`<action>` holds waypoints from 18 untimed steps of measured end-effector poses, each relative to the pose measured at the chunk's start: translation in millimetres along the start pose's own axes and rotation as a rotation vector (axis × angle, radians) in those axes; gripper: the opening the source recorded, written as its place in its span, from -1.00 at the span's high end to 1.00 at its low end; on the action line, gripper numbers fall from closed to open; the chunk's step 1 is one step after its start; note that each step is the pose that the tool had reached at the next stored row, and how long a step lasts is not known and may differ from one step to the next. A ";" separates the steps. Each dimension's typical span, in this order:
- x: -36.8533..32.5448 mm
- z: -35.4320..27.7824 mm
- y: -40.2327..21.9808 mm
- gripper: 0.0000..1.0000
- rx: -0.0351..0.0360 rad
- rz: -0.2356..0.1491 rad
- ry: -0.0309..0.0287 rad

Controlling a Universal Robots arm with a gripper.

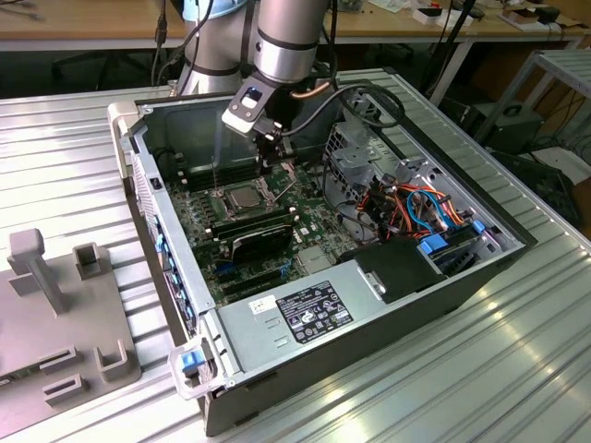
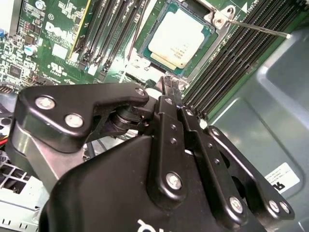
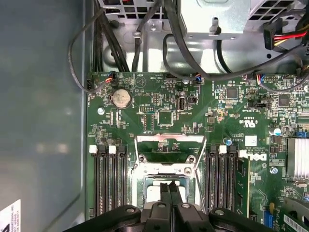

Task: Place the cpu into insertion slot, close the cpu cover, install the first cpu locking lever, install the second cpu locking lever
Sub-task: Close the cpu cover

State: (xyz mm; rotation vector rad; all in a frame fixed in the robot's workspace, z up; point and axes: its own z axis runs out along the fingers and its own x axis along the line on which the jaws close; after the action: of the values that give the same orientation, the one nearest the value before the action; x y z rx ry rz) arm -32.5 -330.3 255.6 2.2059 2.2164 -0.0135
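The cpu (image 2: 177, 36), a square chip with a silvery top, lies flat in the insertion slot (image 2: 144, 48) on the green board; it also shows in the exterior view (image 1: 244, 196). The cpu cover (image 3: 170, 139), a silver frame with a window, stands tilted up from its hinge beside the slot. One thin locking lever (image 2: 256, 26) juts out from the slot's corner and stands raised (image 1: 217, 166). My gripper (image 3: 167, 187) hovers just over the slot's edge by the cover's hinge (image 2: 166, 87), its fingers pressed together with nothing visible between them.
Long black memory slots (image 3: 108, 179) flank the socket on both sides. A black card (image 1: 263, 238) lies in front of it, a power supply (image 1: 305, 314) nearer still. Coloured cables (image 1: 416, 203) crowd the exterior view's right. The case walls (image 1: 152, 185) enclose the board. A grey fixture (image 1: 65, 305) sits outside.
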 end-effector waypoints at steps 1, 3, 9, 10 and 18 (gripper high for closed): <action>0.5 -0.7 0.1 0.79 0.0000 0.000 -0.0007; 1.8 -1.2 2.8 0.79 0.0001 0.000 -0.0030; 3.1 -1.1 21.7 0.79 0.0001 0.000 -0.0048; 3.2 -1.1 22.8 0.79 0.0000 0.000 -0.0055; 6.2 -9.3 28.7 0.79 0.0001 0.000 -0.0073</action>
State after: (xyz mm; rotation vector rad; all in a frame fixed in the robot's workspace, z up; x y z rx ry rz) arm -3.8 -323.9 264.9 2.2021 2.2130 -0.0215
